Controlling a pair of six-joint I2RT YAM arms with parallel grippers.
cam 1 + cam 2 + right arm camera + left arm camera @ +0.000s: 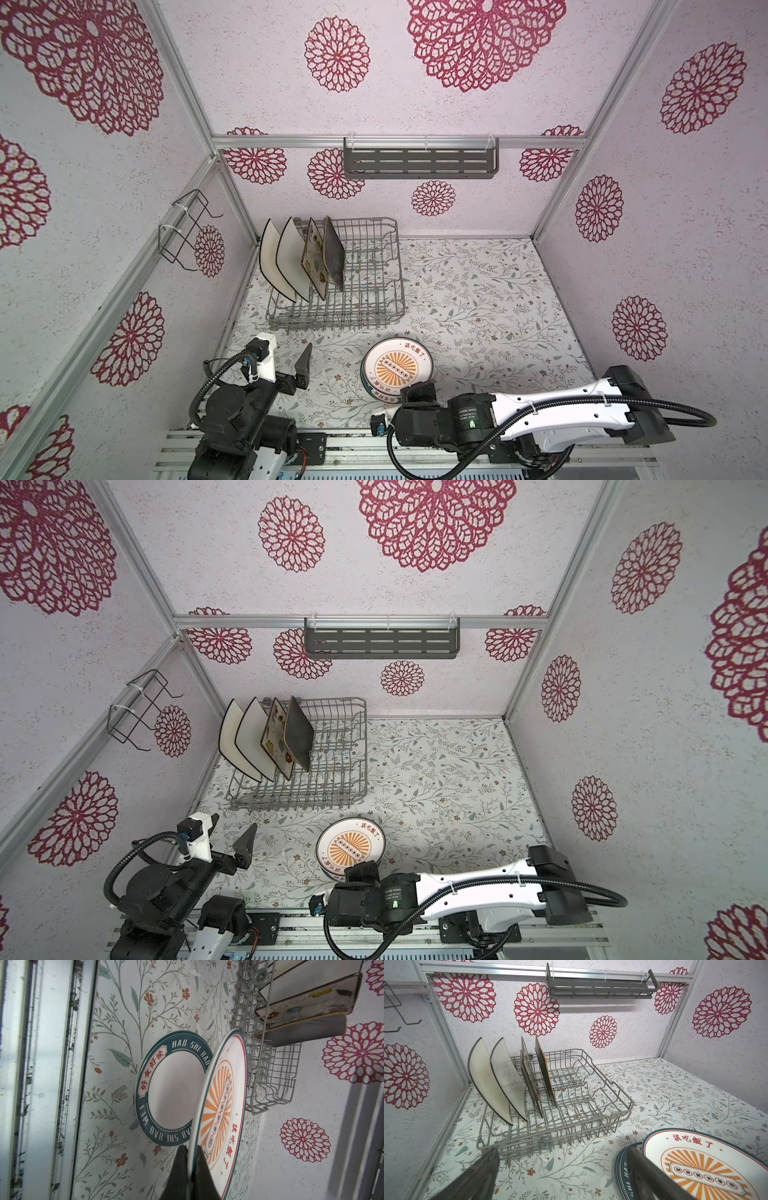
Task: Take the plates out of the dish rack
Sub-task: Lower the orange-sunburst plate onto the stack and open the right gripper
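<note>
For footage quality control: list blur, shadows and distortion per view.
Both top views: evenly lit, wide-angle warped walls. Left wrist: left gripper fingers blurred, grey wire dish rack sharp. Right wrist: right gripper fingers dark, soft; round orange-sunburst plate sharp.

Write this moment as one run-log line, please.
right gripper: shut on sunburst plate rim, tilted over stack | left gripper: open, empty | rack: holds four square plates
</note>
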